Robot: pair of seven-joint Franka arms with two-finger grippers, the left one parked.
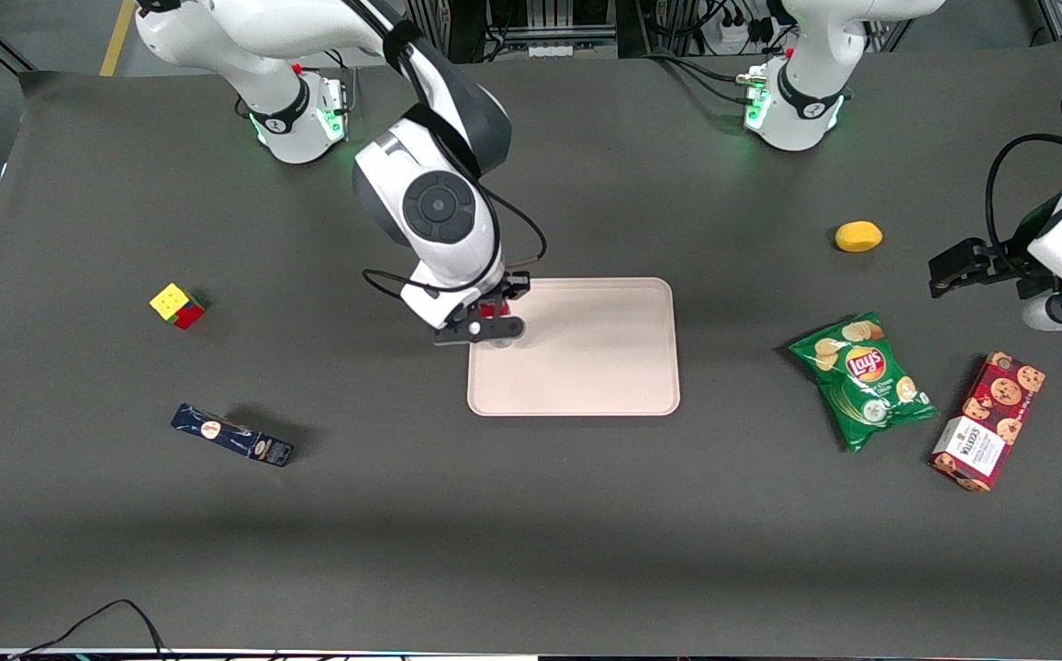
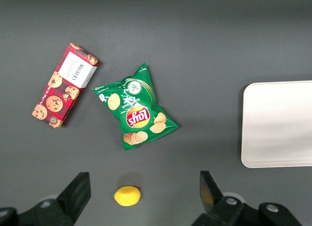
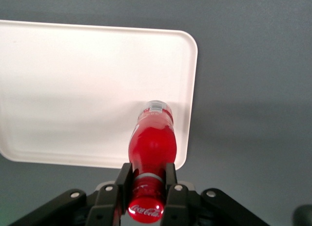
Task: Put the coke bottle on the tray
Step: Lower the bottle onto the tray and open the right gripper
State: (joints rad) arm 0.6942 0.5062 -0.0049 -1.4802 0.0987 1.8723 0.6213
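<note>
One dark blue box [image 1: 231, 435] lies nearest the camera. Tool [image 3: 146, 187] grips the single coke bottle [image 3: 151, 148] by its neck, upright over the one tray [image 1: 586, 358], at the rim toward the working arm's end; bare tray alongside.

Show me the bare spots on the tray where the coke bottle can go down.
The whole tray is bare. The gripper holds the coke bottle upright by its neck over the tray's edge toward the working arm's end, with the rim close beside it. The middle and the end toward the chips bag have more room.
</note>
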